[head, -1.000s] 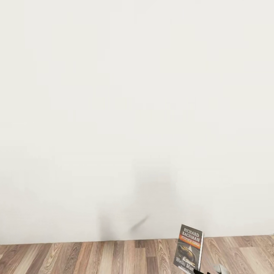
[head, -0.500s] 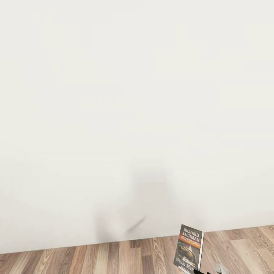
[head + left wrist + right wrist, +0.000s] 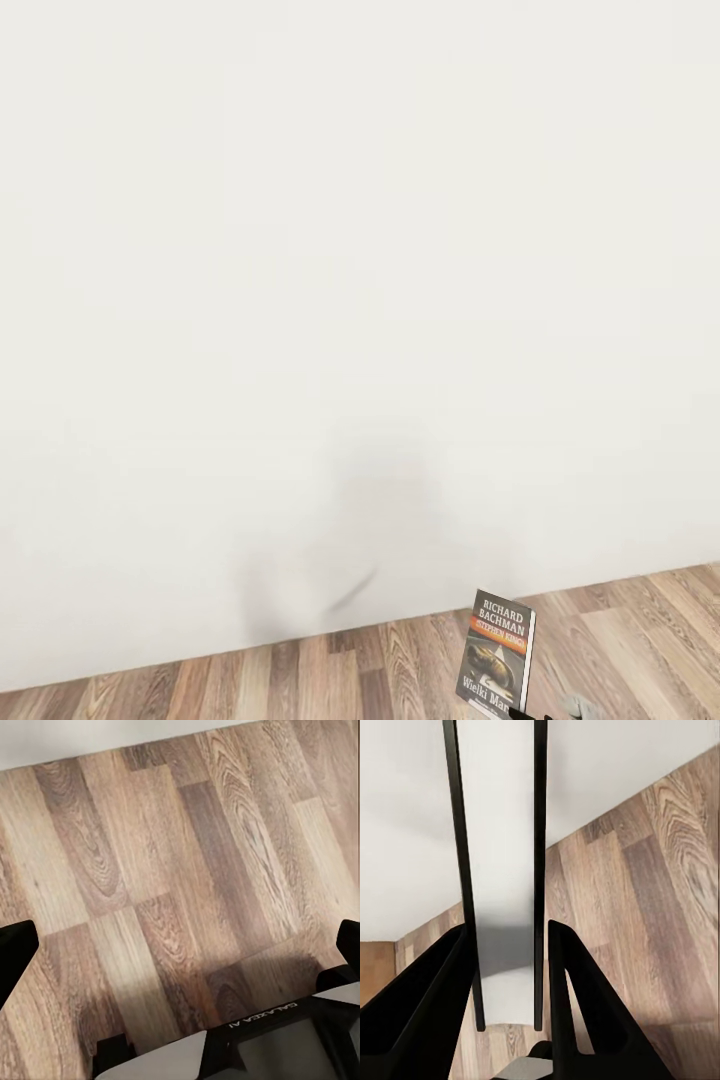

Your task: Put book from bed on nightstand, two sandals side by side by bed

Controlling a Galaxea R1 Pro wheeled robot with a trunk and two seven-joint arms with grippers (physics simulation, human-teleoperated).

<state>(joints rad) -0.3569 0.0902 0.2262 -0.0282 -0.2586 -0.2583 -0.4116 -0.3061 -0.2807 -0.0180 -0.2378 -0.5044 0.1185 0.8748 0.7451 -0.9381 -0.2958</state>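
Note:
The book (image 3: 497, 650) has a dark cover with white "RICHARD BACHMAN" lettering and an orange band. It stands upright at the lower right of the head view, in front of a white wall. My right gripper (image 3: 506, 937) is shut on it. In the right wrist view the book (image 3: 502, 832) runs edge-on between the two black fingers. My left gripper (image 3: 180, 945) is open over bare wood floor, with nothing between its fingertips. The bed, the nightstand and the sandals are out of view.
A plain white wall (image 3: 340, 280) stands close ahead and meets the light-brown plank floor (image 3: 400, 670) low in the head view. Part of my own white and black body (image 3: 262, 1042) shows beneath the left gripper.
The head camera has turned: the line where wall meets floor now slopes, with more floor at the right. The book keeps its place in the picture, still held.

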